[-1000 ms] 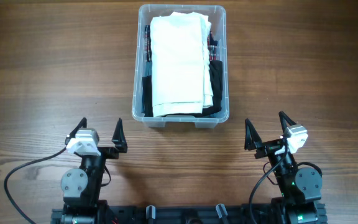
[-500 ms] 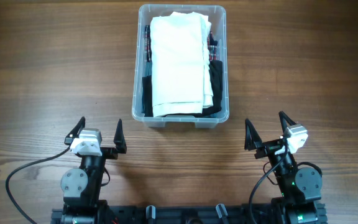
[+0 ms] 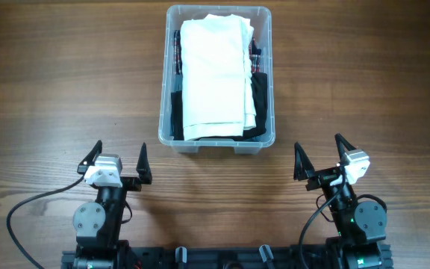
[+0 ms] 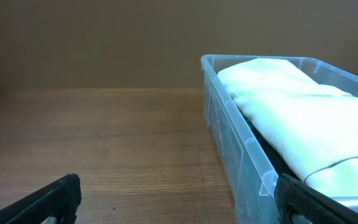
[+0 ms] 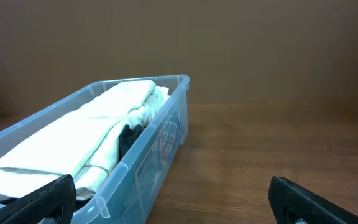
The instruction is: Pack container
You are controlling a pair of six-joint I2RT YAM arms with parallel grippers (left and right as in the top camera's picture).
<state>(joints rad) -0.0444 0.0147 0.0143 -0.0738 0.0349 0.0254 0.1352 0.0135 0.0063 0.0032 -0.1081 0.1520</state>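
Far side of the desk [image 3: 58, 67], centred: container [image 3: 216, 147], long axis pointing away from the arms. Inside it, folded white cloth [image 3: 213, 75] on top, dark garments [image 3: 260, 104] under it and along the right side, a bit of plaid fabric [image 3: 256, 52] at the edges. Left tool [image 3: 121, 153] sits low near its base, off the container's left front corner, fingers spread wide, gripping nothing. Right tool [image 3: 318, 146] mirrors it on the right: wide open, empty. Neither touches the container.
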